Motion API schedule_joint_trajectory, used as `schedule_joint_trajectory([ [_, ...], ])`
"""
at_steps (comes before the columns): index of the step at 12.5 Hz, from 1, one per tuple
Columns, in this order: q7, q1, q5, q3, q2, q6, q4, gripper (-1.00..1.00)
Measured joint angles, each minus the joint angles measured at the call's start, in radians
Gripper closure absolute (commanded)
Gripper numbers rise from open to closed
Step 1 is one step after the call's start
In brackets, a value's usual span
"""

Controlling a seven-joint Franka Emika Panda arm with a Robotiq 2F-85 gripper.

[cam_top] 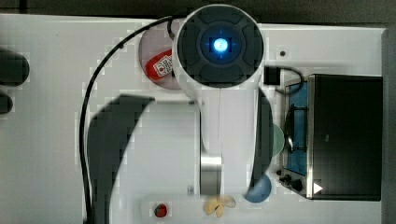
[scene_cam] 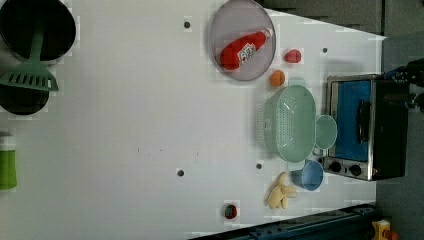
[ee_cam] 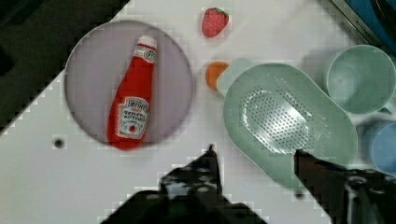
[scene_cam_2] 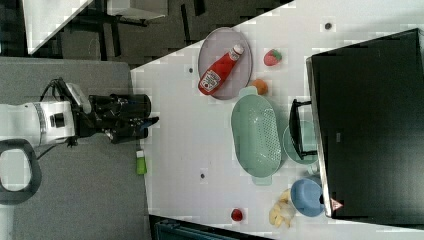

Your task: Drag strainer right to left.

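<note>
The strainer [scene_cam: 290,122] is sitting on the table [scene_cam: 140,125] beside the toaster oven [scene_cam: 367,127], touching a mint cup [scene_cam: 326,132]. The gripper [ee_cam: 254,151] is hovering above the strainer's rim, its fingers [ee_cam: 210,161] spread apart, holding nothing.

We are seeing the strainer [scene_cam: 290,122] hemmed in the left view: toaster oven [scene_cam: 365,127] and mint cup [scene_cam: 326,132] crowding its right, orange [scene_cam: 277,78] and plate [scene_cam: 242,40] above, blue bowl [scene_cam: 309,175] and bananas [scene_cam: 281,191] below. Bare bench [scene_cam: 140,125] is lying open toward the left view's left.
</note>
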Motion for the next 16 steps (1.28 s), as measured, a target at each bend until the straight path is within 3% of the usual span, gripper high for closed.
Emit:
schedule_joint_trajectory([
  [3, 0.031, -0.01, 0.002, -0.018, -0.321, -0.254, -0.257, -0.99],
  [5, 0.033, -0.019, 0.003, -0.022, -0.484, -0.279, -0.272, -1.0],
  [7, 0.033, -0.029, -0.01, -0.019, -0.562, -0.224, -0.237, -1.0],
  [10, 0.046, -0.031, -0.022, 0.004, -0.507, -0.105, -0.265, -1.0],
  [16, 0.322, -0.038, -0.023, 0.027, -0.106, 0.166, -0.511, -1.0],
])
